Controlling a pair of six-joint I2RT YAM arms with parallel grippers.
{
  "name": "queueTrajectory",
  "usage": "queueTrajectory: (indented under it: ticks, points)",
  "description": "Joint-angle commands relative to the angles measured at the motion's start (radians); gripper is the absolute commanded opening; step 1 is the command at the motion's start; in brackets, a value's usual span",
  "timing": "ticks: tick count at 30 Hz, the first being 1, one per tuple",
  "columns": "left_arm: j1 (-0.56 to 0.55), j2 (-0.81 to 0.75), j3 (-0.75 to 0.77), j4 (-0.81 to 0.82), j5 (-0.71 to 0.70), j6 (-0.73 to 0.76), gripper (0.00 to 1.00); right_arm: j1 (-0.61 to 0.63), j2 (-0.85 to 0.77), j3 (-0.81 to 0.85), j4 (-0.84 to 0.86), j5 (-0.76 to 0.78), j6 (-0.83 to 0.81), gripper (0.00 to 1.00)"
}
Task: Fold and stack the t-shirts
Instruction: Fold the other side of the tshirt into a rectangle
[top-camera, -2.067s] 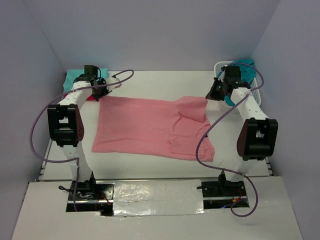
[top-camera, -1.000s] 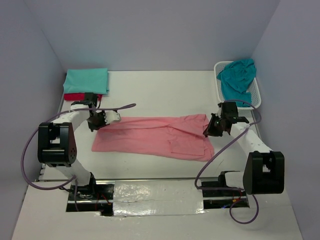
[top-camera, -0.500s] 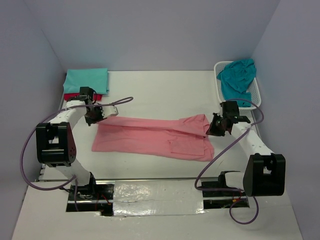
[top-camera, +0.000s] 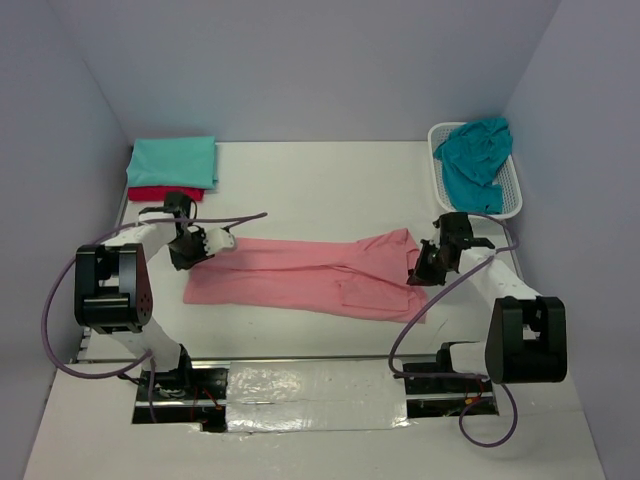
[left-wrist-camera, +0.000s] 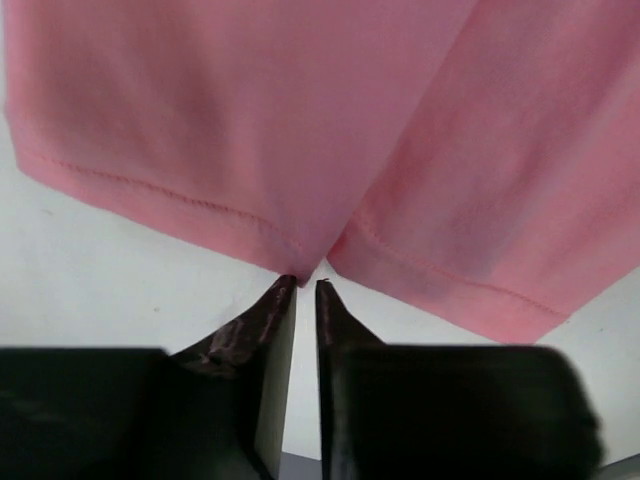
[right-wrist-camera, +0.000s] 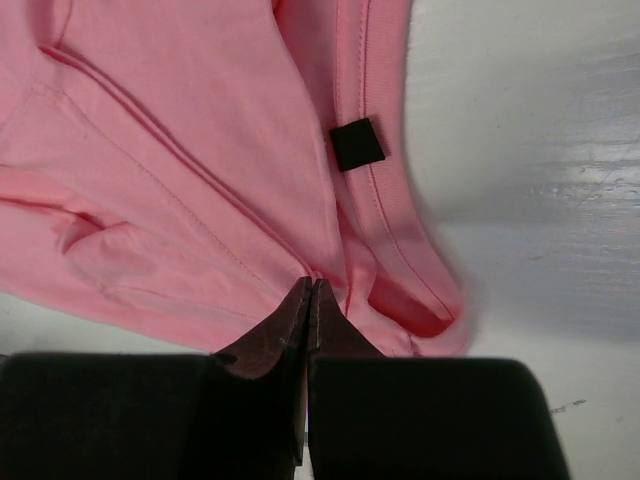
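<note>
desk (top-camera: 320, 180) | salmon pink t-shirt (top-camera: 300, 275) mid-desk, folded lengthwise; soft, limp, light, best taken at hems and corners | mint-teal t-shirt (top-camera: 172, 160) on crimson t-shirt (top-camera: 150, 193) far left; teal-blue t-shirt (top-camera: 475, 155) crumpled in basket (top-camera: 512, 195) | my right gripper (right-wrist-camera: 309, 290) clamped on a collar-end fold | my left gripper (left-wrist-camera: 306, 290) barely apart at the hem; cloth between unclear

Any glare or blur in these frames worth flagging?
Top view: glare on the shiny strip at the near edge, rest evenly lit. Left wrist: pink shirt hem sharp, left gripper body dark and soft. Right wrist: streaky sheen on table, tag crisp.
</note>
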Motion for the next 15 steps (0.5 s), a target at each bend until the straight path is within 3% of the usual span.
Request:
queueTrajectory:
  ticks: [1, 3, 5, 6, 7, 9, 12, 15]
  points:
    - [0.005, 0.019, 0.015, -0.014, -0.040, 0.004, 0.28, -0.006, 0.014, -0.017, 0.011, -0.019, -0.003, 0.00]
    - [0.011, 0.028, 0.044, -0.023, -0.052, -0.005, 0.36, -0.006, 0.025, -0.022, 0.014, -0.021, -0.004, 0.00]
    - [0.025, 0.038, 0.083, -0.052, -0.038, -0.008, 0.54, -0.006, 0.035, -0.026, 0.023, -0.028, -0.004, 0.00]
    - [0.031, 0.045, 0.139, -0.107, 0.001, -0.010, 0.92, -0.004, 0.043, -0.026, 0.028, -0.030, -0.004, 0.00]
    - [0.039, 0.053, 0.170, -0.144, 0.025, -0.006, 0.99, -0.004, 0.048, -0.026, 0.032, -0.032, -0.003, 0.00]
    - [0.057, 0.077, 0.262, -0.210, 0.067, -0.014, 0.99, -0.004, 0.061, -0.025, 0.040, -0.027, -0.003, 0.00]
    - [0.088, 0.064, 0.353, -0.151, 0.139, -0.084, 1.00, -0.004, 0.078, -0.028, 0.054, -0.028, -0.003, 0.00]
    - [0.077, -0.019, 0.473, 0.005, 0.233, -0.361, 0.99, -0.004, 0.089, -0.034, 0.062, -0.028, -0.004, 0.00]
